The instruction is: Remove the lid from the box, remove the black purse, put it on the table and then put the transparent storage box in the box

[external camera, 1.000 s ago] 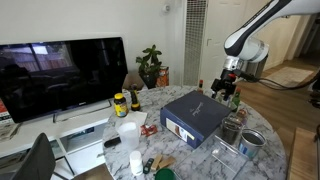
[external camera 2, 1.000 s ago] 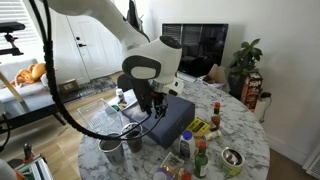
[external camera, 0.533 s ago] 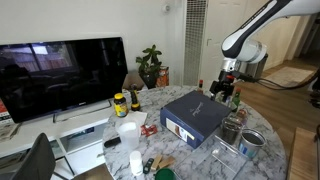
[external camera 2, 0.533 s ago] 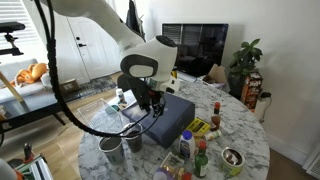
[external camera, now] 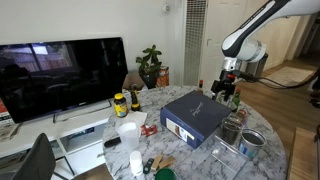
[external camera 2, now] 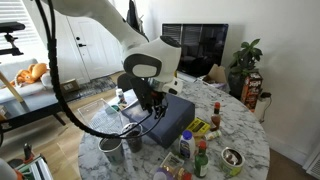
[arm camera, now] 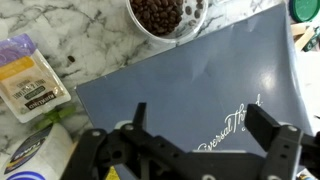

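The navy box stands in the middle of the round marble table with its lid on; it also shows in an exterior view. In the wrist view the lid's dark blue top with silver script fills the picture. My gripper hangs just above the lid, open, with nothing between its fingers; in both exterior views it is over the box's edge. The black purse is hidden. A small clear container, likely the transparent storage box, lies by the box's near corner.
A bowl of dark beans and a purple-and-yellow packet lie beside the lid. Metal tins, bottles, a yellow jar and a white cup crowd the table. A TV stands behind.
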Robot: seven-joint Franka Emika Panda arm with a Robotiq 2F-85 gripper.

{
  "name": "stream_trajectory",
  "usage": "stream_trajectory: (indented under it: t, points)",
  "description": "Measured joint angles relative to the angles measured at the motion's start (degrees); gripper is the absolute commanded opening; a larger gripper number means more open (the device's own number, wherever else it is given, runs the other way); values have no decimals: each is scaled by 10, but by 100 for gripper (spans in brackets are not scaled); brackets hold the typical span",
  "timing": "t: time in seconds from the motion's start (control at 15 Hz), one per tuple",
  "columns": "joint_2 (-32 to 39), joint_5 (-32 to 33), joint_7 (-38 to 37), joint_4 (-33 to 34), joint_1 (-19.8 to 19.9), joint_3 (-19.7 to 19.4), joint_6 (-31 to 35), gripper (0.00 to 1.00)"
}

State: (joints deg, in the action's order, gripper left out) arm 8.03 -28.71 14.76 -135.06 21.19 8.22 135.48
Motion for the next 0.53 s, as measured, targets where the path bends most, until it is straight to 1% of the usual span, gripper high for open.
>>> stream_trajectory:
  t: [0.13, 0.27, 0.4, 0.53]
  points:
    - [10, 0, 20, 21, -14, -40, -56, 100]
    - [23, 0, 53, 44, -16, -71, -124, 100]
    - [38, 0, 84, 64, -16, -98, -190, 100]
    - [57, 0, 107, 77, -16, -116, -228, 100]
